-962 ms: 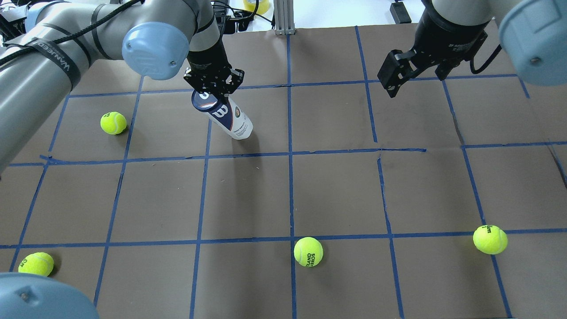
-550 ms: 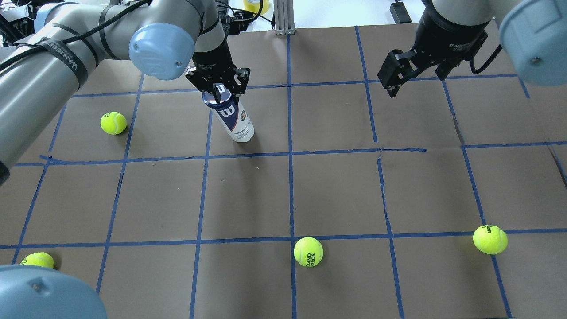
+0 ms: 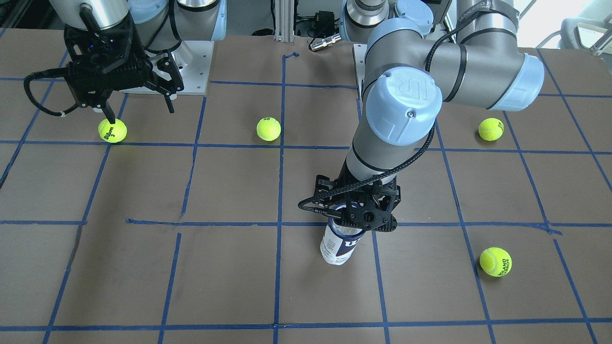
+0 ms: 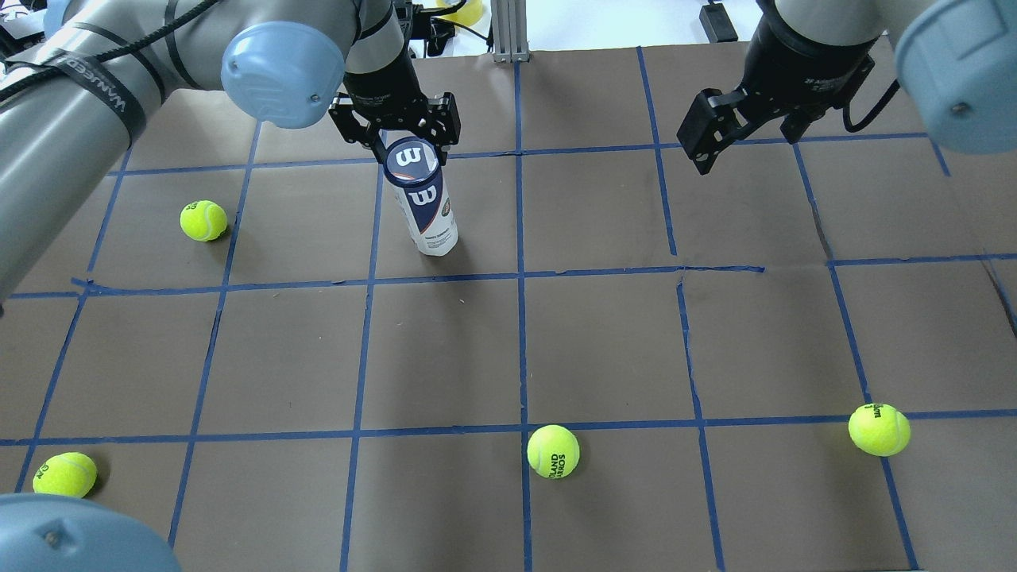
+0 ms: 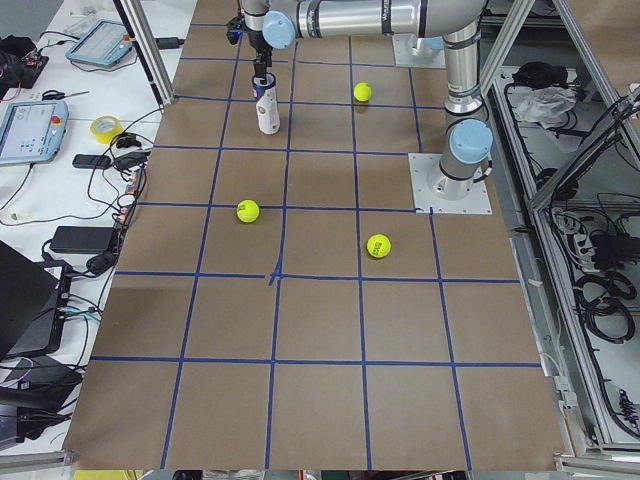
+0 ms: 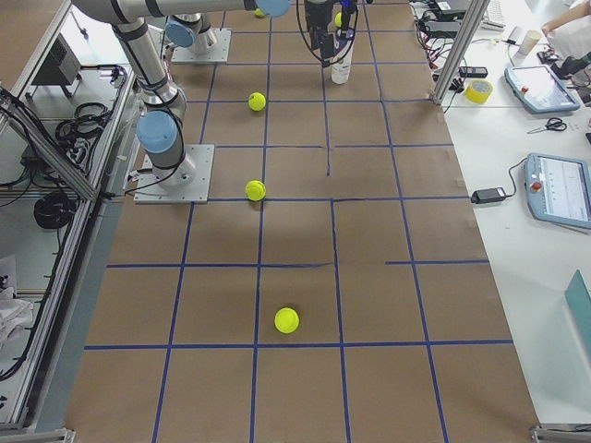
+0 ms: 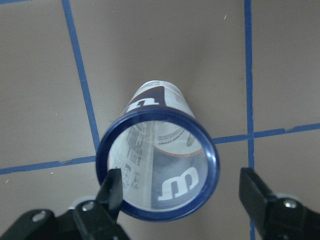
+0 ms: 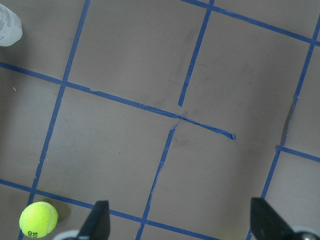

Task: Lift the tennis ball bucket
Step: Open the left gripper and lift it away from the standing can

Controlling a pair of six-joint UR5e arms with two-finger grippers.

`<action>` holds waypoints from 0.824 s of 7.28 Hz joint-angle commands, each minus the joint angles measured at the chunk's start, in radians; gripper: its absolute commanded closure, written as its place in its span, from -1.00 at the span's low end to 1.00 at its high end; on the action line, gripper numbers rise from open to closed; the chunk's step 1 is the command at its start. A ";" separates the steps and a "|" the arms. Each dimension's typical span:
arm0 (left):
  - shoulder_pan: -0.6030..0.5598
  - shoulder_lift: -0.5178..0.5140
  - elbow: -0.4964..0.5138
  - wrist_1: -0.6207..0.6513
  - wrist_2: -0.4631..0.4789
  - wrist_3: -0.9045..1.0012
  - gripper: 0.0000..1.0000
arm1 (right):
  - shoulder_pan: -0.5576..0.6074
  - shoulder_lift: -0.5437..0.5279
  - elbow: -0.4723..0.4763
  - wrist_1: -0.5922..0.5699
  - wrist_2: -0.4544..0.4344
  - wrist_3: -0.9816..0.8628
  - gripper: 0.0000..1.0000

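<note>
Spread apart, the left gripper (image 7: 182, 185) straddles the navy rim of the tennis ball bucket (image 4: 429, 222) without clamping it. The bucket stands upright on the brown table (image 4: 604, 342), directly under that gripper.

The left wrist view looks straight down the tube. There, one finger (image 7: 112, 187) sits right against the rim, and the other finger (image 7: 257, 192) stands clear of it with table showing between. The overhead view shows only black fingers flanking the bucket's top. In the front-facing view the gripper body covers most of the rim.

The left arm (image 3: 401, 105) bends at its blue-capped joint, with its wrist pointing straight down onto the bucket. The right arm (image 3: 100, 14) hangs well apart from the bucket, and the right gripper (image 8: 182, 222) faces the table with its fingers wide apart, holding nothing.
</note>
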 commanded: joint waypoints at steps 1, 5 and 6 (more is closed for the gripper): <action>0.006 0.055 0.059 -0.109 0.003 -0.001 -0.79 | 0.000 0.000 0.000 0.002 -0.001 0.000 -1.00; 0.107 0.170 0.062 -0.203 0.035 0.015 -1.00 | 0.000 0.000 0.002 0.003 -0.001 0.000 -1.00; 0.132 0.205 0.041 -0.207 0.035 0.022 -1.00 | -0.002 0.000 0.002 0.002 0.000 0.000 -1.00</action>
